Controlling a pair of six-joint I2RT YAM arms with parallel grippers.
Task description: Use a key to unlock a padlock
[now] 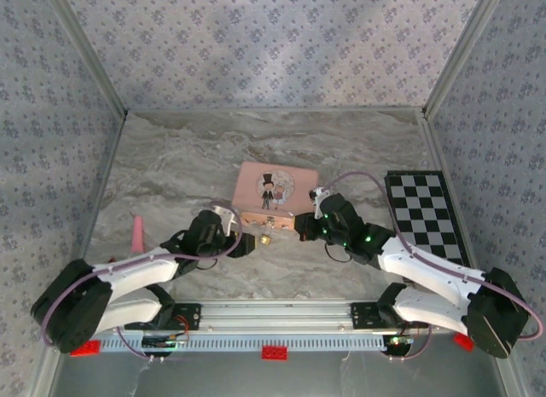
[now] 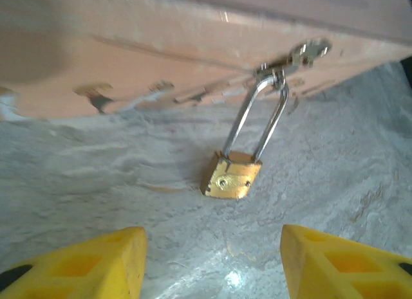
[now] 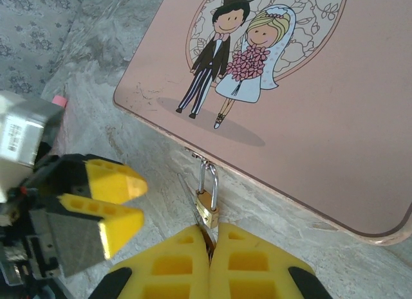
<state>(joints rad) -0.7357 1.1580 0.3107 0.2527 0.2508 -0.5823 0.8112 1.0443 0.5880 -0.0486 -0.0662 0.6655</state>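
The padlock (image 2: 232, 177) sits just past the right gripper (image 3: 209, 251), whose fingers press together on the key (image 3: 201, 225) — its tip just beside the brass body. The left gripper (image 2: 212, 263) gapes wide, near the padlock but apart from it. The shackle hangs from the clasp of the pink tin (image 3: 309, 119) — body on the table (image 2: 96, 177).

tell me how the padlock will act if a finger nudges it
Probably pivots instead of sliding: the padlock hangs by its shackle from the hasp of the pink tin. Likely stiff, and slippery, being small smooth metal.
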